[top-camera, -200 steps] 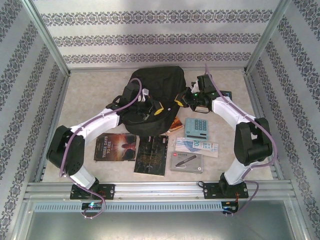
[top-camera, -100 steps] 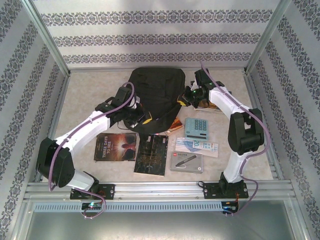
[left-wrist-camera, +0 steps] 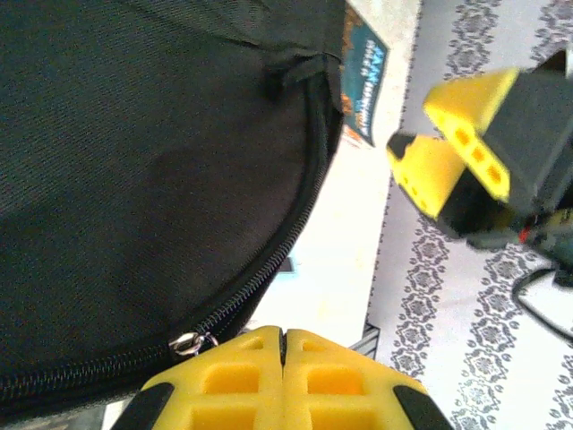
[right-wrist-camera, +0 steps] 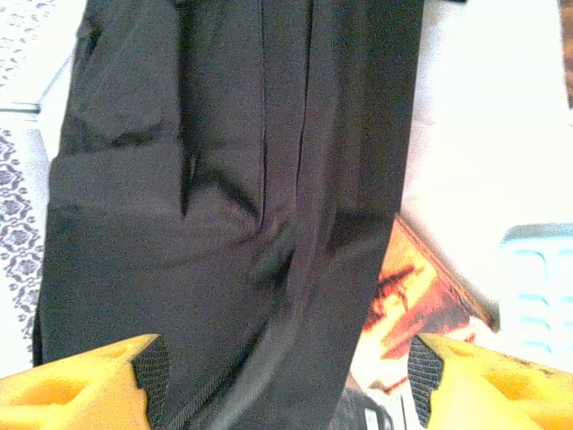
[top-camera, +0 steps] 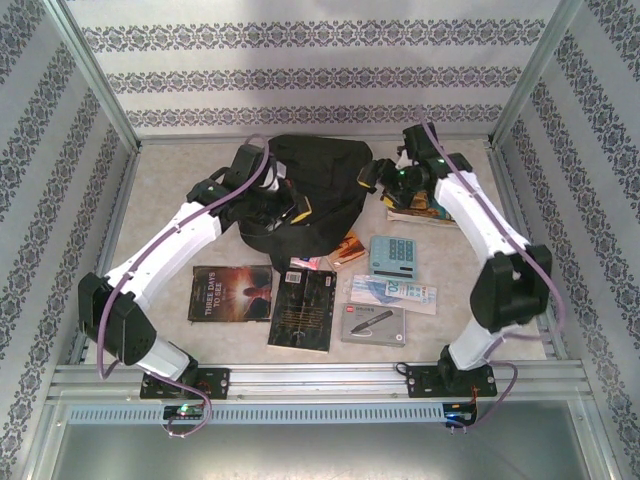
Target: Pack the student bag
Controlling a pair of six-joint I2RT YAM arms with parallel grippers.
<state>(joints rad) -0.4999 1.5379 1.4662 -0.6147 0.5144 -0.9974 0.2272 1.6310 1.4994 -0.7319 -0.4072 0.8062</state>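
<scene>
The black bag [top-camera: 318, 175] lies bunched up at the far middle of the surface [top-camera: 165, 170], its near edge hanging over an orange-covered book [top-camera: 348, 247].

The left arm [top-camera: 165, 250] runs from its base out to an elbow at the left edge, then reaches diagonally forward to the bag's left near side. The left tool [top-camera: 298, 211] is clenched. In its wrist view, the yellow pads of the left tool [left-wrist-camera: 282, 372] press flat together just beside the bag's silver zipper pull [left-wrist-camera: 186, 342], with nothing visible between them.

The right arm [top-camera: 490, 240] rises to an elbow on the right, and its forearm stretches forward and left to the bag's right edge. The right tool [top-camera: 370, 187] is released. Seen from its own wrist, the right tool [right-wrist-camera: 286, 367] has its yellow fingers spread wide, with dark bag fabric filling the space between them. Whether they touch the fabric I cannot tell.

A blue calculator [top-camera: 393, 256] and two dark books [top-camera: 302, 308] lie nearer the arm bases.
</scene>
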